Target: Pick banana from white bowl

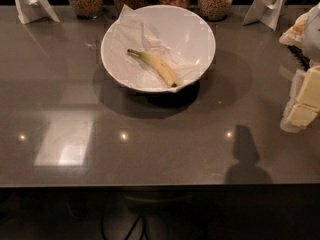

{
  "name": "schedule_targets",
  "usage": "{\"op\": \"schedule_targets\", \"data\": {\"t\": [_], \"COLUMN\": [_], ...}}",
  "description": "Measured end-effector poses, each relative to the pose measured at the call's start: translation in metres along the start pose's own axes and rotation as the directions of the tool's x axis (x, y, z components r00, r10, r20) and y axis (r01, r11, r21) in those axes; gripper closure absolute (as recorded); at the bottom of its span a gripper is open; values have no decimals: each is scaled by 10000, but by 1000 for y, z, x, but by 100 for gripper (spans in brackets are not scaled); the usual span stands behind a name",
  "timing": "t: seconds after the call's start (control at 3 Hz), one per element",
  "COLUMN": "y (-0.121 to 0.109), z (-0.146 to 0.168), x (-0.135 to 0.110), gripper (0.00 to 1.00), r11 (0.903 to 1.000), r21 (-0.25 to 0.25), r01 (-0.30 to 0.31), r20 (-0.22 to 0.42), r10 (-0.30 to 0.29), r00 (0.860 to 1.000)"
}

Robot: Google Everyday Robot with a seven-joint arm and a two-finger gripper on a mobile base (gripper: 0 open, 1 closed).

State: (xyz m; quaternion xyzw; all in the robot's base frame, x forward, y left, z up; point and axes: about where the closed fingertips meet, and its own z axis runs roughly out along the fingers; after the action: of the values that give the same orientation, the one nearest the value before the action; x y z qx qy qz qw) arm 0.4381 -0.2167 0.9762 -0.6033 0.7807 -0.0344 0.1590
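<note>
The banana [155, 66] is lying inside the white bowl [200, 29], on the crinkled paper lining [125, 34]. Its greenish stem end points up-left and its dark tip sits down near the bowl's front rim. Nothing is touching it.

The gripper [303, 104] is way over at the right edge of the view, partly cut off by the frame. It hangs well above the table [150, 154] with its pale yellow blocks angled downward. The bowl is well apart from it, off to its left and a bit further back. I honestly can't tell if the gripper is open or closed from this angle, but there's nothing in it. A bit of the white arm [313, 31] shows above it.

Between the gripper and the bowl there's only bare glossy grey tabletop, with the bowl's shadow spreading across it.

Further back from the gripper, along the far edge of the table, there's a row of four glass jars [215, 0] filled with grains, right behind the bowl. A white folded paper stand [270, 6] sits at the right end of that row and another one [32, 4] at the left. There's also a dark shadow [245, 159] on the tabletop, in front of the gripper and to its left, near the front edge.
</note>
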Motion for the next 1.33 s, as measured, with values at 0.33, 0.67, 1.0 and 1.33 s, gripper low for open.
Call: {"op": "schedule_targets", "data": {"t": [0.33,0.67,1.0,1.33], "y": [0,-3,-17,-42], "z": [0,0,6,14], "x": [0,-5,-27,-69], "gripper": [0,0,0,0], "r11": [10000,9998,9978,9924], "r21": [1,96,284,617], "r01": [-2,-145,-600,-1066], "r20": [6,454,1735,3132], "r10": [2,141,542,822], "r00": [10000,9989,9833,9461]}}
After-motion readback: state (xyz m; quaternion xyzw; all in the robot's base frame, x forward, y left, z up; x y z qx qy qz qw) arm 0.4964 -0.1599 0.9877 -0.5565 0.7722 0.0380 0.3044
